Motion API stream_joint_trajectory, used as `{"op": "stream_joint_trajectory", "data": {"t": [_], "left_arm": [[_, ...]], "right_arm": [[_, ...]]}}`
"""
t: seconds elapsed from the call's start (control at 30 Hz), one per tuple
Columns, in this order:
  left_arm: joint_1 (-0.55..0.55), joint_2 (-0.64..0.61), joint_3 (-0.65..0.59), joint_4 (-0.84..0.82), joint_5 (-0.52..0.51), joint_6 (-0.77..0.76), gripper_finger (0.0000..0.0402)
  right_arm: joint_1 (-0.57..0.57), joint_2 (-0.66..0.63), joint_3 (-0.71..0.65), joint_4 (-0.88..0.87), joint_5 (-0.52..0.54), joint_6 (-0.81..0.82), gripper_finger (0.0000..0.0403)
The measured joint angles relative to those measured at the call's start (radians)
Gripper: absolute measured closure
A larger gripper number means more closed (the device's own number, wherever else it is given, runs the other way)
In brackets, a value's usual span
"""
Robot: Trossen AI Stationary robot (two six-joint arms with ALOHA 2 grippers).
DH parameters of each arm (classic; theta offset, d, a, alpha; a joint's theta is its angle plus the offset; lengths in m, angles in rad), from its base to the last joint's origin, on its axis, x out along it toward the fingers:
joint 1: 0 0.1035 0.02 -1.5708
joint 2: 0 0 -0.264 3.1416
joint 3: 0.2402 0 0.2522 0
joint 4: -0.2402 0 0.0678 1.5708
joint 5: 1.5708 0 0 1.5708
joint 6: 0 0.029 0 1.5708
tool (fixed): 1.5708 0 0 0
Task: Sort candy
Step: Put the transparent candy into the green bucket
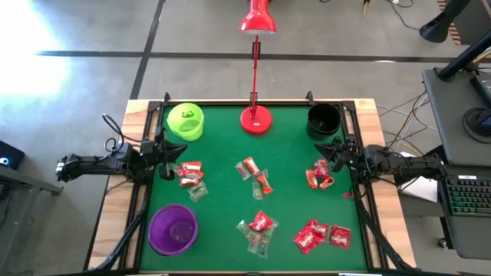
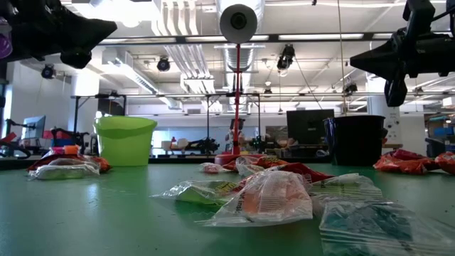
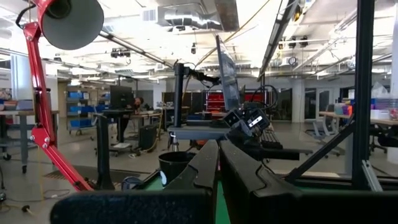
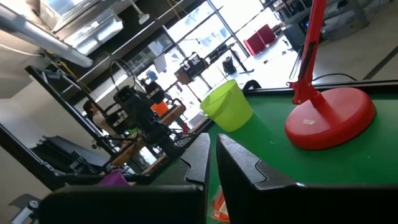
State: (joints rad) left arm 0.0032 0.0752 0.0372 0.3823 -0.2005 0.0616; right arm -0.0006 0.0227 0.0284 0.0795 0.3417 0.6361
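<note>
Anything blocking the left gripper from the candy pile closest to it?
Nothing visible. The left gripper, shut, hangs at the table's left edge; the nearest candy lies just inboard on bare green mat. The lime-green cup stands off to the side, out of that path.

Three plastic cups on the green felt surface [image 1: 222, 199]: one lime-green cup [image 1: 186, 121], one purple cup [image 1: 173, 228], one black cup [image 1: 323, 119]. One red desk lamp with round base [image 1: 255, 119]. Small shiny-wrapped candy [image 1: 261, 223] lies in five loose clusters; individual pieces overlap, exact count unclear, roughly twenty. Two dark robot arms, one per side.
</note>
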Motion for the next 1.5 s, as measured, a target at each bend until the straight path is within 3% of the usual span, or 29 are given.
{"op": "stream_joint_trajectory", "data": {"t": [1.07,1.4,1.5], "left_arm": [[0.0,0.002,0.0,0.112,0.0,0.007,0.0402],[0.0,0.025,0.0,0.114,0.007,-0.113,0.0402],[0.0,0.036,0.0,0.113,-0.041,-0.081,0.0402]], "right_arm": [[0.0,0.0,0.0,0.0,0.0,-0.009,0.0381],[0.0,0.0,0.0,0.004,0.0,0.036,0.0381],[0.0,0.0,0.0,0.004,0.0,0.047,0.0381]]}}
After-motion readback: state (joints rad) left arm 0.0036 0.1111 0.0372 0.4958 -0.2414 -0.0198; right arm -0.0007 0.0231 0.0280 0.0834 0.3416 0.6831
